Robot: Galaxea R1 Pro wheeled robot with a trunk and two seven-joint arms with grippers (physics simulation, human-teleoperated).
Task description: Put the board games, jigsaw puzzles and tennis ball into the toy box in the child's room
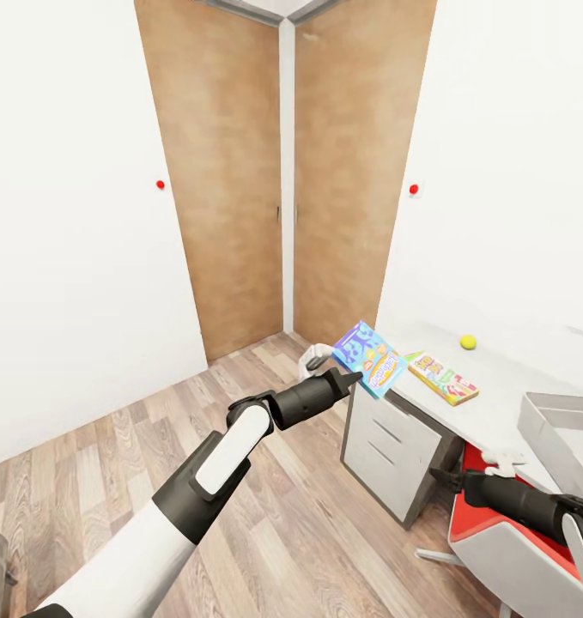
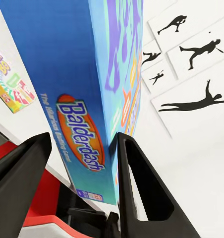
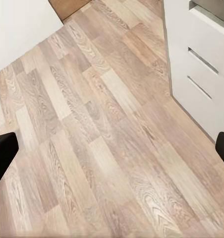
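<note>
My left gripper (image 1: 353, 376) is shut on a blue Balderdash board game (image 1: 370, 358), held tilted in the air by the near corner of the table (image 1: 497, 403). In the left wrist view the box (image 2: 67, 64) sits between the two black fingers (image 2: 137, 178). A yellow-green-red board game (image 1: 443, 378) lies flat on the pale tabletop, and the tennis ball (image 1: 468, 342) rests behind it near the wall. The grey toy box (image 1: 559, 429) stands at the right edge. My right gripper (image 1: 443, 478) is low by the red chair, open and empty above the floor (image 3: 92, 148). The jigsaw puzzles are out of view.
A red chair (image 1: 497, 536) stands under the table beside white drawers (image 1: 390, 446). Wooden doors (image 1: 239, 172) fill the room corner ahead, with red wall buttons (image 1: 160, 184) to either side. Wood-plank floor stretches to the left. Black silhouette prints (image 2: 191, 54) hang on the wall.
</note>
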